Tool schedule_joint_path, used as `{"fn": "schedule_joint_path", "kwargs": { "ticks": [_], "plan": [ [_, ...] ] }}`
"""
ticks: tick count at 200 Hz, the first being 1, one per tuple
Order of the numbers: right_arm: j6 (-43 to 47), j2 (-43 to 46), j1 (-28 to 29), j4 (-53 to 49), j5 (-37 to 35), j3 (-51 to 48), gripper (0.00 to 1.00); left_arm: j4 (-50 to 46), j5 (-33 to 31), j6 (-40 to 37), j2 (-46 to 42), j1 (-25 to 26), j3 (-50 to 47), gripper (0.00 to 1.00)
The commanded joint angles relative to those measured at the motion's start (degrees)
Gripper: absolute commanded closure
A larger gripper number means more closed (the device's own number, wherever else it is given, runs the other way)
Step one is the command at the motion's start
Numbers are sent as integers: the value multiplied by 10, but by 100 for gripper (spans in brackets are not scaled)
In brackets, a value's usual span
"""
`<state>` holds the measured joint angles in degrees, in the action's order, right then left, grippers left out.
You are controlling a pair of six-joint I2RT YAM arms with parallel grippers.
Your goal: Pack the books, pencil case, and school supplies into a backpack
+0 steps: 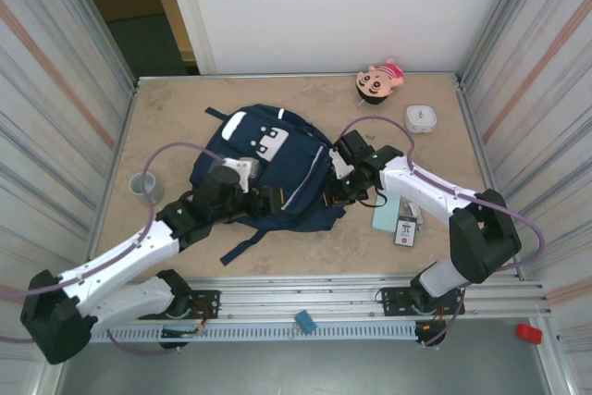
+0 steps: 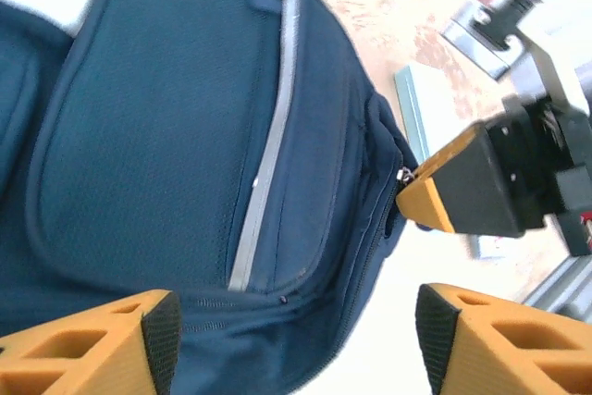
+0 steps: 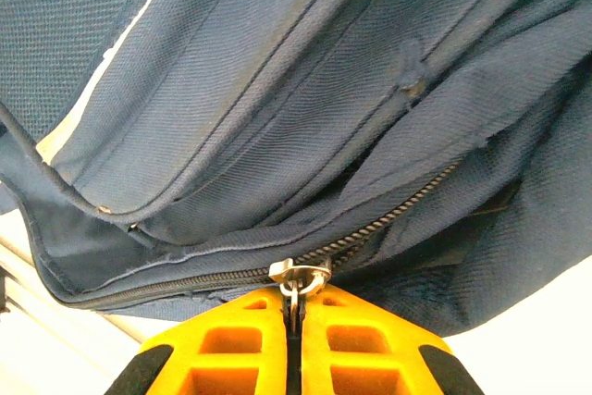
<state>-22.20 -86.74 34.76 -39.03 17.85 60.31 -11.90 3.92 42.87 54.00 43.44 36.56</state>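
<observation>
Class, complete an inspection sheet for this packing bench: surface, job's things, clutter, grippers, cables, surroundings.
Surface: tan, mottled tabletop.
Job's things: navy backpack lying mid-table; teal pencil case and white supply pack on the table at its right, not yet packed.
Clutter: doll, white square box, grey cup.
Grippers: left gripper open over the backpack; right gripper shut on the zip pull.
Cables: purple cables looping off both arms.
Surroundings: pleated, striped curtains either side, white panel behind.
</observation>
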Motion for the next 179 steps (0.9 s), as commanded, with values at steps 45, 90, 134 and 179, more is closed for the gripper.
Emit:
{"fn": "schedule_joint_path", "kwargs": {
  "ticks": [45, 90, 134, 179],
  "plan": [
    [-1, 6, 24, 25, 7, -10, 100, -86, -101, 313, -104, -3, -103, 32],
    [-3, 4, 51, 31, 6, -10, 100, -29, -84, 315, -76, -27, -147, 32],
    [-28, 4, 94, 40, 6, -13, 100, 41, -62, 266, -31, -86, -158, 32],
    [-79, 11, 150, 82, 14, -18, 100, 85, -19, 190, 10, -180, -150, 32]
  ]
}}
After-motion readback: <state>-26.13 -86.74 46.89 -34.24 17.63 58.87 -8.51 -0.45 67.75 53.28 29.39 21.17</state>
